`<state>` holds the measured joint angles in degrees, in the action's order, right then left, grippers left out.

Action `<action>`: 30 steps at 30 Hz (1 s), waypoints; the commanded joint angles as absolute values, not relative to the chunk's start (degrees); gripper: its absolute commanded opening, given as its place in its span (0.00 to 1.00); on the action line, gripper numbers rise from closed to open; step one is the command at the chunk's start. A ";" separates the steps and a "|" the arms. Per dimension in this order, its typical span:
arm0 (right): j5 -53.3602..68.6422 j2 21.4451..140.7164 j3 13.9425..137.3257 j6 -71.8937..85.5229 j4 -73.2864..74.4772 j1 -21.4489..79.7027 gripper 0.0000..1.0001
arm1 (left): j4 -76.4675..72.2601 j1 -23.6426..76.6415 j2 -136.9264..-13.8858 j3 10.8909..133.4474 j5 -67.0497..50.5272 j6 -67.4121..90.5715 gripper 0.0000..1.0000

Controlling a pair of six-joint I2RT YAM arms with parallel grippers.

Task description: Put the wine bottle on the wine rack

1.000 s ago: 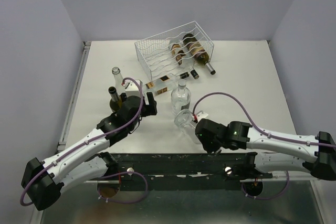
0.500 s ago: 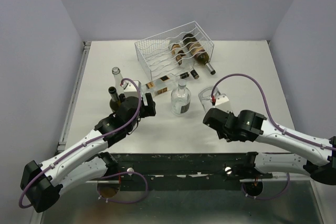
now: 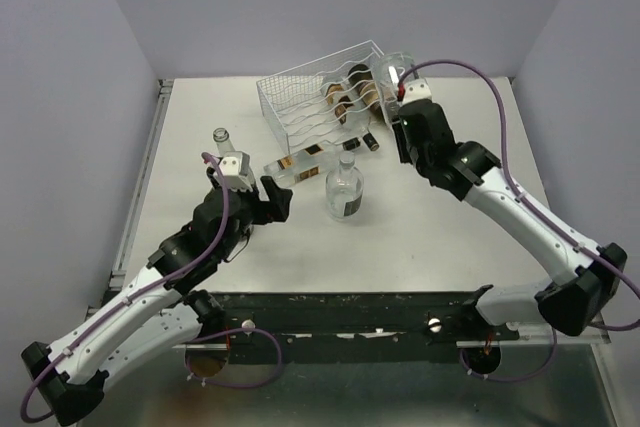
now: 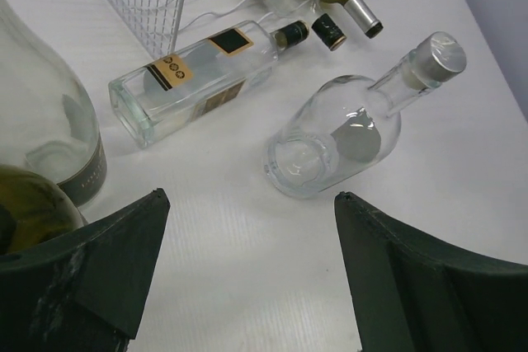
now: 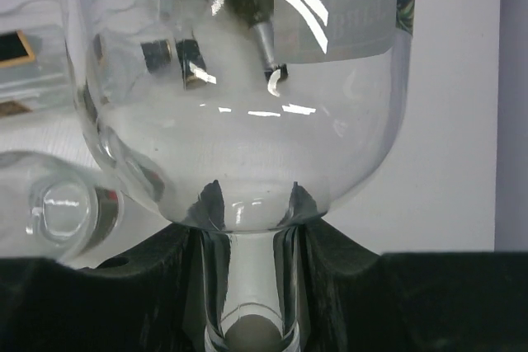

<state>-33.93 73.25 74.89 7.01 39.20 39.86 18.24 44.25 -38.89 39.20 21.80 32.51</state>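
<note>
Bulbous clear-glass wine bottle (image 5: 239, 121) near white wavy-wire wine rack (image 3: 300, 97)

The left arm (image 3: 120, 312) and right arm (image 3: 520, 217) are white-linked, black-jointed, with purple cables (image 3: 460, 61).

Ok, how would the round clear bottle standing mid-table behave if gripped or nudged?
The round clear bottle looks empty, so probably light. Its smooth glass is likely slippery and breakable. Upright with a tall neck, a sideways push might tip it, and its round body could roll.
</note>
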 commanded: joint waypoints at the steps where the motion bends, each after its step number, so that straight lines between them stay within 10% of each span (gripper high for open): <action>1: -27.09 80.04 82.87 -3.86 16.89 34.11 0.01 | 20.91 44.03 -35.25 40.08 19.16 31.12 0.93; 30: -10.28 126.12 126.30 -15.03 17.66 19.77 0.01 | 27.60 44.12 -29.62 38.76 17.14 31.91 0.93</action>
